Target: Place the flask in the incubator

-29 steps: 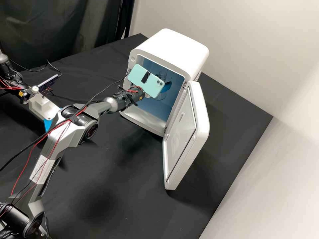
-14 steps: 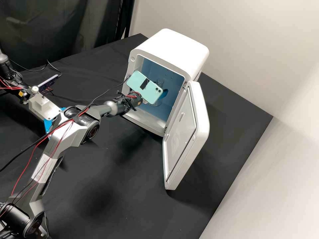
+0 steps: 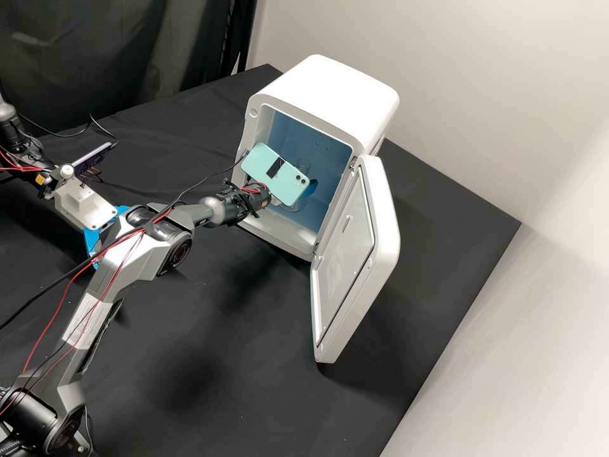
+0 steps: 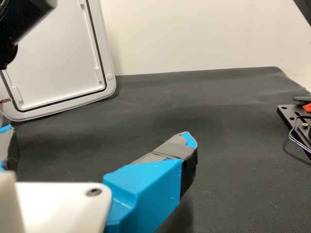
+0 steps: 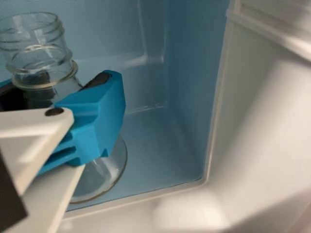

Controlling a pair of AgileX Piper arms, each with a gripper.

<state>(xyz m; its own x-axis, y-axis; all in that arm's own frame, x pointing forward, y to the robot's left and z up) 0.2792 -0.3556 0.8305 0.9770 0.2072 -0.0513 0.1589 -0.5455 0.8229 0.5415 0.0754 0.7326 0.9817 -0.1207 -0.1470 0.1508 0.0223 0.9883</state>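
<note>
A clear glass flask [image 5: 35, 53] stands upright inside the white incubator [image 3: 330, 89], within its blue chamber [image 5: 155, 141]. My right gripper [image 5: 53, 85] is shut on the flask's neck, and one blue finger [image 5: 95, 119] crosses in front of it. The round base [image 5: 104, 170] is low over the chamber floor; whether it touches is unclear. In the high view the right arm [image 3: 219, 208] reaches into the chamber mouth, a mint green device [image 3: 275, 173] on its wrist. My left gripper [image 4: 97, 143] is open near the bench at the far left [image 3: 95, 231], holding nothing.
The incubator door [image 3: 355, 254] hangs wide open toward the front right, its inner face [image 4: 53, 58] also in the left wrist view. Cables [image 3: 76, 133] and a small black fixture [image 4: 296, 121] lie on the black bench [image 3: 222, 330]. The bench's right edge is close to the door.
The right arm has lowered the flask inside the chamber. The left arm has stayed put.
</note>
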